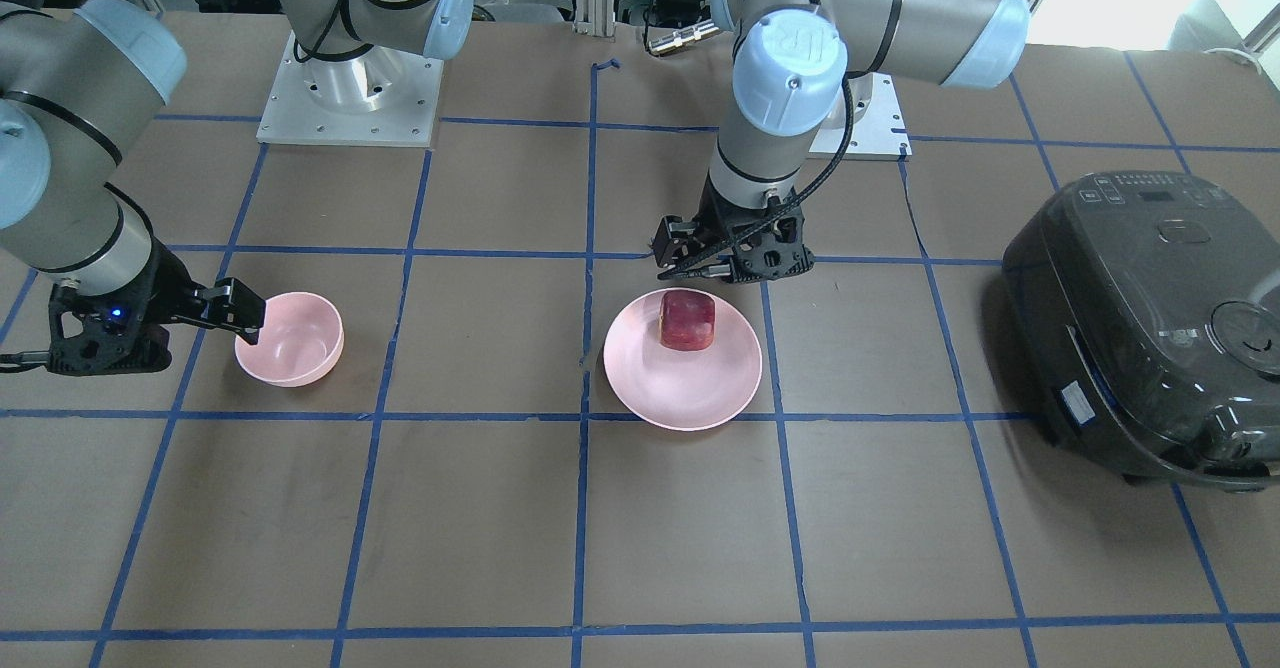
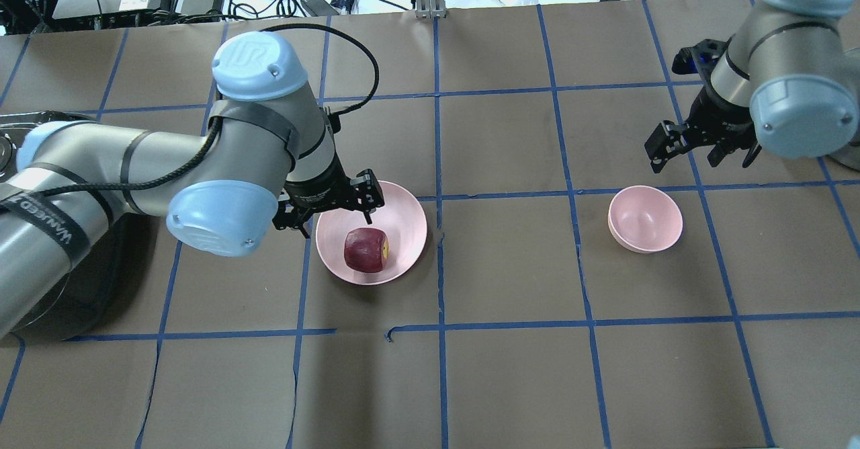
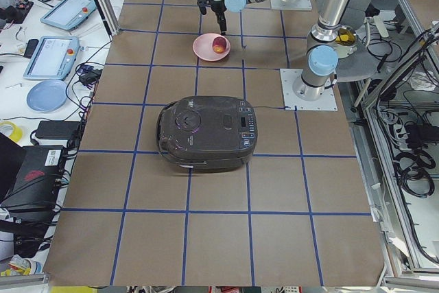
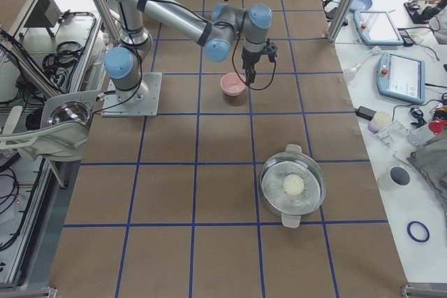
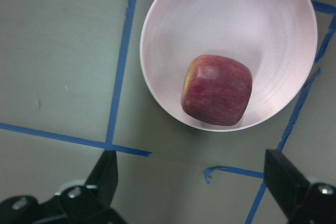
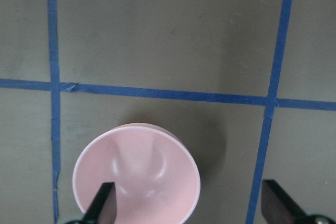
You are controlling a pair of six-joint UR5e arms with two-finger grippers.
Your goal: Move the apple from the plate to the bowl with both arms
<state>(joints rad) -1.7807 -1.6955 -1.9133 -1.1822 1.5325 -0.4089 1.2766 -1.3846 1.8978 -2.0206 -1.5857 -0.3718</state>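
Fingers of the left gripper (image 5: pixel 194 182) stand wide apart and hold nothing. Just ahead of them the apple (image 5: pixel 216 90) lies on the plate (image 5: pixel 262 19), in the part closest to this claw. For a good grasp, the claw should probably advance until the apple is centred between the fingers, then descend. Far away, the right gripper (image 6: pixel 191 203), also spread and empty, hovers beside the bowl (image 6: pixel 89 171).

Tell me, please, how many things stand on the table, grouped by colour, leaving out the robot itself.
Pink: 2, the plate and the bowl
Dark red: 1, the apple
Black: 1, the rice cooker
Silver: 1, the steel pot
Total: 5
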